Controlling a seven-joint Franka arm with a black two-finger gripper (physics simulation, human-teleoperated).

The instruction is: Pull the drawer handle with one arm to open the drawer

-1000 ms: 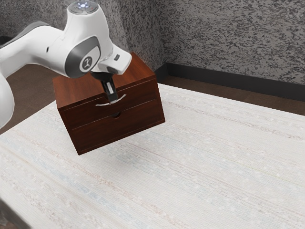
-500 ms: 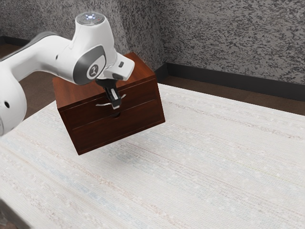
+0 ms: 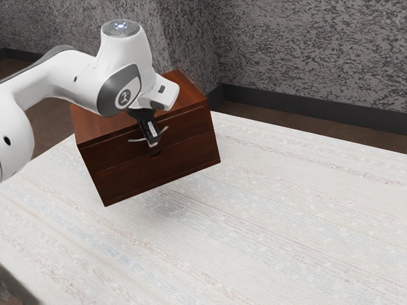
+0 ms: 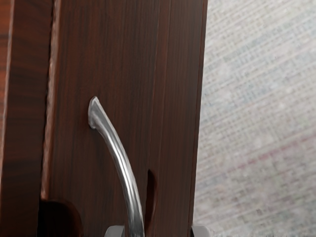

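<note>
Sitting on the pale woven cloth-covered desk (image 3: 286, 210) is a dark red-brown wooden box (image 3: 102, 117) with two drawers. It stands near the far corner of the desk, towards the exterior view's left, close to the grey speckled wall (image 3: 305, 44). It is turned so that one corner points out over the desk.

The top drawer front (image 3: 184, 130) has a thin, curved, shiny silver metal handle (image 3: 133, 139). The handle bows out from the wood like a small smile. The bottom drawer front (image 3: 165, 171) has a small dark notch (image 3: 154, 153) cut in its top edge, just under the handle. From the side, the top drawer front looks level with the bottom one, so the drawer looks shut.

The big white robot arm (image 3: 63, 82) comes in from the exterior view's left and bends down over the box. Its black tool (image 3: 152, 141) points down at the middle of the silver handle.

Close up from the hand, the silver handle (image 4: 117, 158) curves across the striped dark wood. Two small grey bits (image 4: 114, 230) at the edge are probably the tool's tips, though very little of them shows. They stand well apart. The handle runs between them, close to one and away from the other, so the tool is spread wide and is not pinching anything.
</note>
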